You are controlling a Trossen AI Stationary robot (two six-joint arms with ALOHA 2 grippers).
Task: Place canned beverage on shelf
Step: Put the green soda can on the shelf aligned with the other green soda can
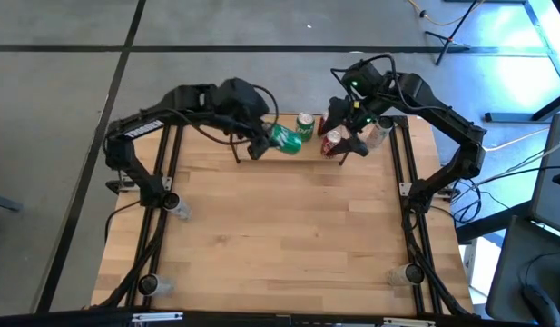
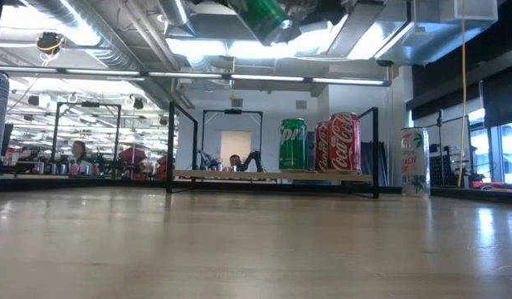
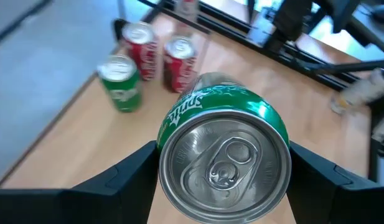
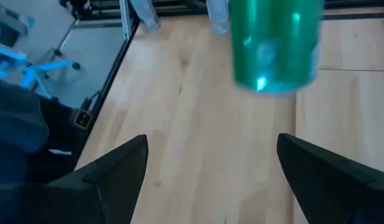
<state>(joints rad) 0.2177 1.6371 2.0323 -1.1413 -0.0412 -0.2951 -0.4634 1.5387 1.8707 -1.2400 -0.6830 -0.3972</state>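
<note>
My left gripper (image 1: pixel 266 141) is shut on a green Sprite can (image 3: pixel 223 143) and holds it in the air near the table's far edge, high above the shelf (image 2: pixel 239 175) in the low view. On the shelf board stand another green can (image 2: pixel 292 144) and two red cans (image 2: pixel 338 143). My right gripper (image 4: pixel 210 168) hangs open over the red cans (image 1: pixel 332 141) with nothing between its fingers. The held green can (image 4: pixel 276 43) shows ahead of it. My left gripper pinches the green can's round side wall (image 3: pixel 163 146) between its two fingers, one on each side, near the top end. The fingers (image 3: pixel 132 171) slant down from the table's left and lie along the can. The can is lifted clear and tilted, its lid facing the wrist.
A white can (image 2: pixel 414 162) stands on the table just right of the shelf. Black upright frames (image 2: pixel 171 145) close the shelf's ends. The middle of the wooden table (image 1: pixel 289 236) lies bare toward its near edge.
</note>
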